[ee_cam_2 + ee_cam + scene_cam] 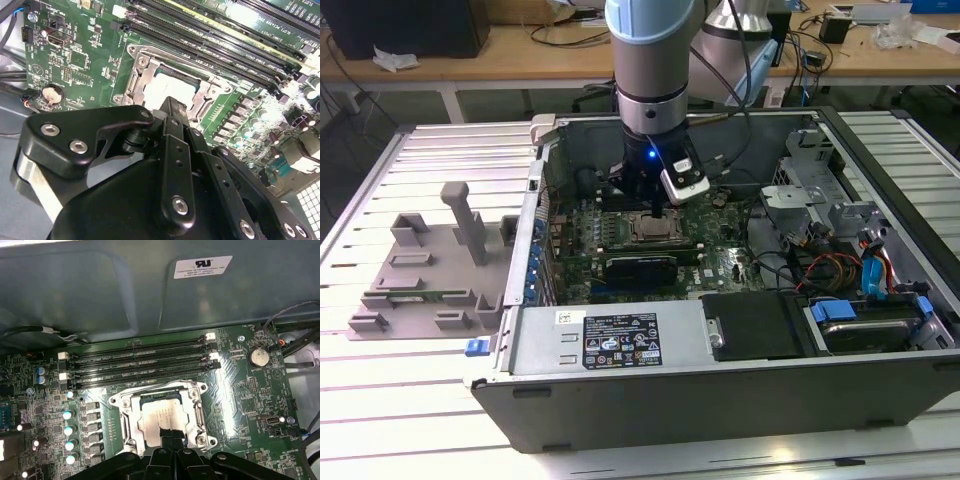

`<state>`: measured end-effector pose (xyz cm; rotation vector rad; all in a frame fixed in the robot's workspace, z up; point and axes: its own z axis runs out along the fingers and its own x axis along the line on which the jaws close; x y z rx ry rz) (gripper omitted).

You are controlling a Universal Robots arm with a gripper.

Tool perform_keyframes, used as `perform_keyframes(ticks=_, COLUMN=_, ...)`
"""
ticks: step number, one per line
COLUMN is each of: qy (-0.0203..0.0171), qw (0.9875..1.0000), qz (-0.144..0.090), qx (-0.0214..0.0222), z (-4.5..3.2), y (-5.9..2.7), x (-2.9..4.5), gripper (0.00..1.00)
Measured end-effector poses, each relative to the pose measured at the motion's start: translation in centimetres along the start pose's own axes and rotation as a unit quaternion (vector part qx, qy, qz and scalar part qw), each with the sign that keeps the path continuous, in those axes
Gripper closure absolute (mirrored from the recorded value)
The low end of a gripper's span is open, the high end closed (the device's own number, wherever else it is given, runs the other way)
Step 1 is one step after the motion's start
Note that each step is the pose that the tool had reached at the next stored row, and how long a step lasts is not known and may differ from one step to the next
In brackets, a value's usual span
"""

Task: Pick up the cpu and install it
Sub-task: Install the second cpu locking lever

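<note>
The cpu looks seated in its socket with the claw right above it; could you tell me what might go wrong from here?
1. The claw hangs over the cpu inside the metal socket frame; a sideways shift might scrape the frame or nudge the chip askew.
2. The memory slots run close beside the socket, so a careless retreat could catch them.
3. Loose cables lie in the case.

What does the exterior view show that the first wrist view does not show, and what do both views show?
Exterior view alone: the grey fixture tray on the table beside the computer case, and the robot arm reaching down into the case.

First wrist view alone: the coin battery and the empty memory slots seen close.

Both: the cpu lying in the socket on the green motherboard, with the gripper right over it.
</note>
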<state>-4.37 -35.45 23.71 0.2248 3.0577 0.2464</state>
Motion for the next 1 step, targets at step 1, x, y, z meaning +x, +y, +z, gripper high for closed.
perform_keyframes(ticks=1, qy=0.0, qw=1.0, qz=0.0, qx=0.0, z=0.0, y=0.0, x=0.0, gripper=0.89)
